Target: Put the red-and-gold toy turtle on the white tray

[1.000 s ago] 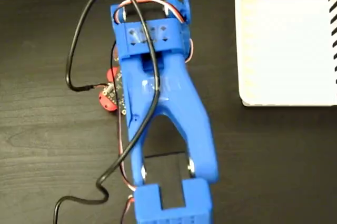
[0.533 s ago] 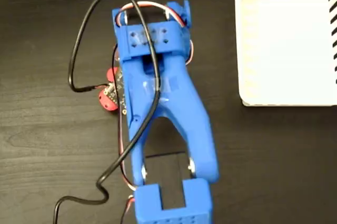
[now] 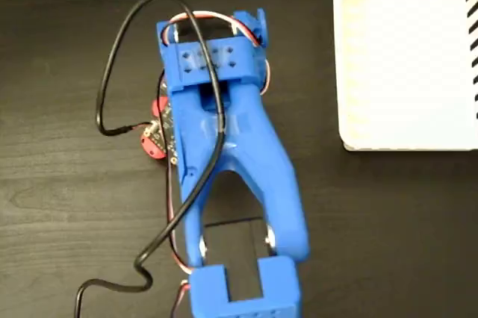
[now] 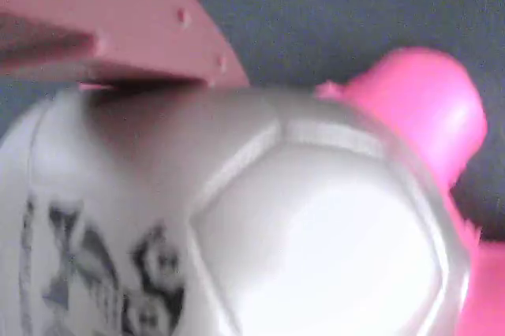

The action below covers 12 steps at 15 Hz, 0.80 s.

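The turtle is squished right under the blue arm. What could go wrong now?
1. In the fixed view the arm hides nearly all of the turtle, so the grip cannot be checked there.
2. In the wrist view one finger lies on the shiny domed shell; it might slip off.
3. The tray is just to the right of the arm, but a loose hold could drop the turtle short.

All I have besides is the counter (image 3: pixel 60 206): a dark, nearly black wood-grain surface filling the fixed view from edge to edge. In my wrist view it shows only as a blurred dark grey patch (image 4: pixel 347 13) along the top.
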Available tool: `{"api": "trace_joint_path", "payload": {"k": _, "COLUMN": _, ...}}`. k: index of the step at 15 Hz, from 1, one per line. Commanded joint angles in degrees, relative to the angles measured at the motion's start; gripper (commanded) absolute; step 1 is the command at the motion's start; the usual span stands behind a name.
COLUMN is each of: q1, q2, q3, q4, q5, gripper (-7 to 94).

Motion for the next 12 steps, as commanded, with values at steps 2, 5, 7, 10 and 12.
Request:
{"api": "trace_joint_path", "payload": {"k": 2, "q1": 1.2, "q2": 4.7, "q3": 0.0, "q4": 1.6, "q5": 1.1, "gripper": 0}}
{"api": "trace_joint_path", "payload": {"k": 5, "q1": 0.7, "q2": 9.1, "q3": -4.8, "q4": 7.7, "q5": 5.7, "gripper": 0}}
{"api": "trace_joint_path", "payload": {"k": 7, "q1": -0.1, "q2": 12.8, "q3": -7.7, "q4": 10.6, "q5": 10.1, "gripper": 0}}
{"api": "trace_joint_path", "payload": {"k": 10, "q1": -0.8, "q2": 19.3, "q3": -12.0, "q4": 14.7, "q5": 17.0, "gripper": 0}}
{"api": "trace_joint_path", "payload": {"k": 12, "q1": -1.2, "q2": 22.3, "q3": -15.9, "q4": 15.3, "q5": 25.8, "gripper": 0}}
